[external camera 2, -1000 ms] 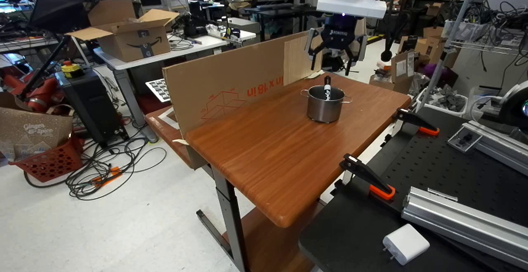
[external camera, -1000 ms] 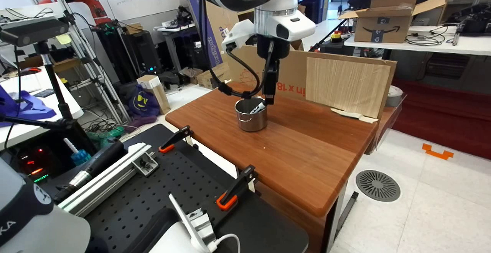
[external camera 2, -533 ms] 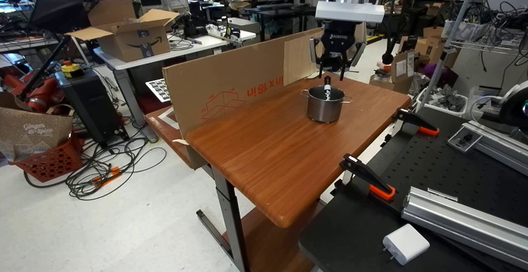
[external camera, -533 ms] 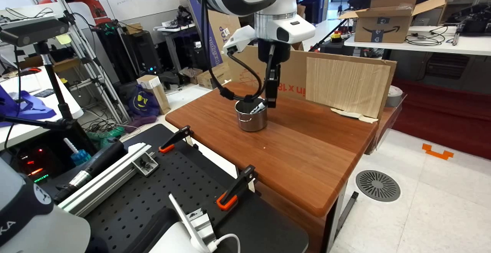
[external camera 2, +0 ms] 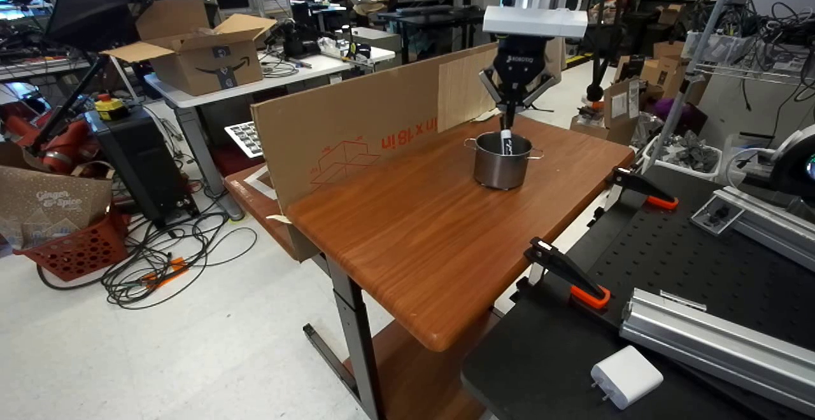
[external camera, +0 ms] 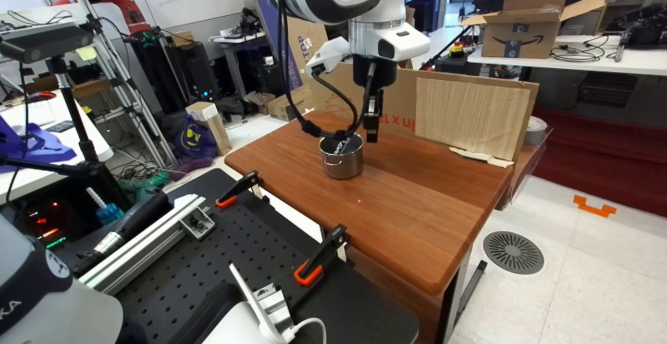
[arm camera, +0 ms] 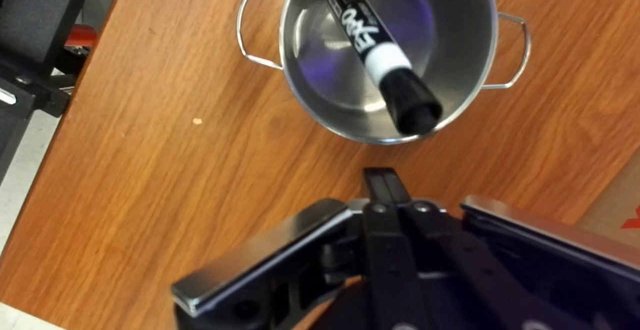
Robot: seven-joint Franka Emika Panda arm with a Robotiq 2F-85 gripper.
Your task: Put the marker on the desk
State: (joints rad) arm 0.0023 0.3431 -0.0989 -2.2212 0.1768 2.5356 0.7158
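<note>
The black-and-white marker (arm camera: 372, 42) leans inside a small metal pot (external camera 2: 500, 173), its black cap against the rim nearest my gripper in the wrist view. The pot stands upright on the reddish-brown desk (external camera 2: 407, 242). My gripper (arm camera: 384, 182) is shut with its fingertips pressed together and nothing between them; a strip of desk shows between the tips and the pot rim. In an exterior view the gripper (external camera 2: 507, 124) overlaps the marker's cap, which is hard to make out there. Another exterior view has the gripper (external camera: 372, 134) just beyond the pot, with the marker (external camera: 342, 147) partly visible.
Thin wire handles (arm camera: 520, 52) stick out on both sides of the pot. A cardboard panel (external camera 2: 363, 127) lines the desk's far edge. Two orange-handled clamps, one of them here (external camera: 318, 260), sit at the edge beside the black perforated board (external camera: 250, 253).
My gripper's fingers have swung from wide apart to fully together. The arm has shifted slightly. The marker's lean inside the pot has changed a little; the pot stays in place.
</note>
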